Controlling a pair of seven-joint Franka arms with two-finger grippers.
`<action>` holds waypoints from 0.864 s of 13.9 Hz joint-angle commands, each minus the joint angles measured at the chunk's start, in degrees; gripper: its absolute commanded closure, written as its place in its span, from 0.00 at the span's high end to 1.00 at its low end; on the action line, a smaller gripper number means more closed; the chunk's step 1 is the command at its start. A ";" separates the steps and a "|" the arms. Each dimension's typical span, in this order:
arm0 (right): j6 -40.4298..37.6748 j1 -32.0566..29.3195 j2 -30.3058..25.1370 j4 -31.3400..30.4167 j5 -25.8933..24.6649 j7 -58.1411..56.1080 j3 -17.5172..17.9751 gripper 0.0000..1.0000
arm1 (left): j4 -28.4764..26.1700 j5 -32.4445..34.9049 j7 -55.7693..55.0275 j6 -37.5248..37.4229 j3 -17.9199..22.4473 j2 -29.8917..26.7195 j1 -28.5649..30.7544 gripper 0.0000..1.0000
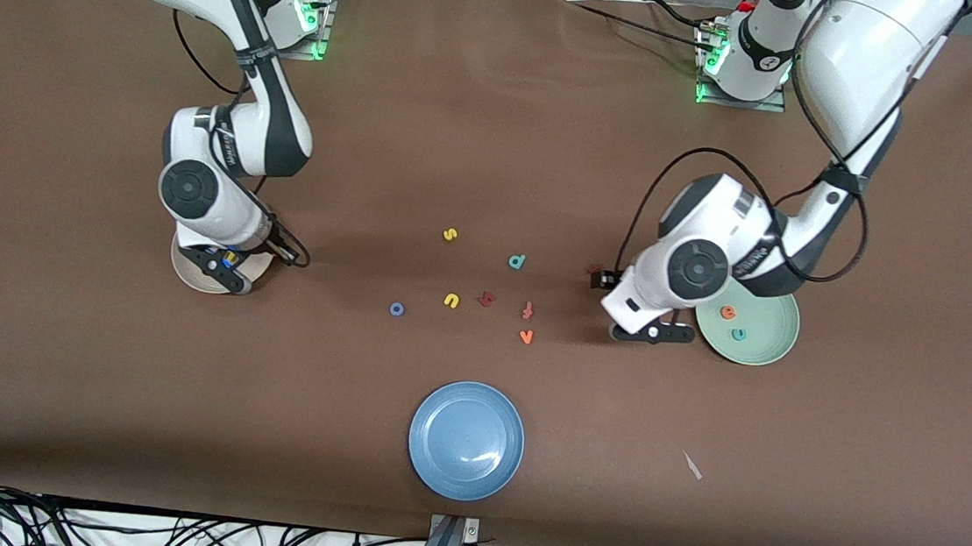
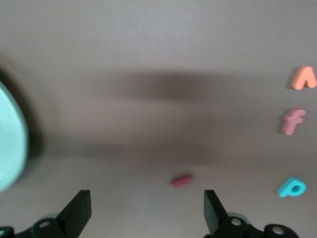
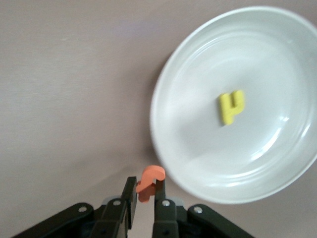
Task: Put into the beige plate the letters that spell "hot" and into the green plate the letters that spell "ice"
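Two grippers work at once. At middle left of the front view, the right gripper pinches the orange t at the beige plate rim, apparently ready to drop it by the yellow h. At middle right, the left gripper, jaws wide, hovers over the dark red i beside the green plate, which holds the orange e and teal c. The blue o waits mid-table.

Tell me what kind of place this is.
Most likely a robotics lab bench: two arms bolted to a brown-covered table, loose cables along its edge, and foam letters like the blue o scattered among plates such as the blue plate.
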 commanded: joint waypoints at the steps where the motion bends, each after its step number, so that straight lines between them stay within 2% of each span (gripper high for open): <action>1: 2.68 0.08 -5.38 -7.27 -0.65 -8.91 -3.40 0.00 | -1.11 -1.14 -6.36 0.96 0.47 0.20 -1.55 1.00; 3: 3.21 0.00 -5.66 -8.16 -0.48 -13.31 -5.77 0.00 | -1.11 -1.14 -12.94 2.70 0.47 1.69 -2.52 0.99; 4: 3.47 -0.01 -5.31 -8.08 -0.39 -14.63 -6.22 0.27 | -1.98 -1.14 -15.32 4.46 0.38 2.13 -2.52 0.93; 6: 3.39 -0.01 -4.69 -7.46 -0.39 -15.09 -6.31 1.00 | -5.48 -1.14 -16.57 10.59 0.38 2.22 -1.73 0.83; 8: 2.77 0.69 -4.60 -6.24 -0.30 -14.56 -5.70 1.00 | -9.97 -1.14 -17.10 16.58 0.47 2.13 -1.47 0.68; 9: 2.77 1.22 -4.60 -5.53 0.39 -14.21 -5.61 1.00 | -10.86 -1.14 -17.28 17.30 0.47 2.13 -1.47 0.67; 10: 2.77 2.10 -4.34 -4.83 0.92 -13.08 -5.26 1.00 | -11.04 -1.14 -17.54 17.31 0.47 2.13 -1.55 0.56; 12: 2.77 2.98 -2.33 -1.85 2.24 -7.73 -2.90 1.00 | -11.92 -1.05 -18.94 17.31 0.47 1.69 -1.99 0.53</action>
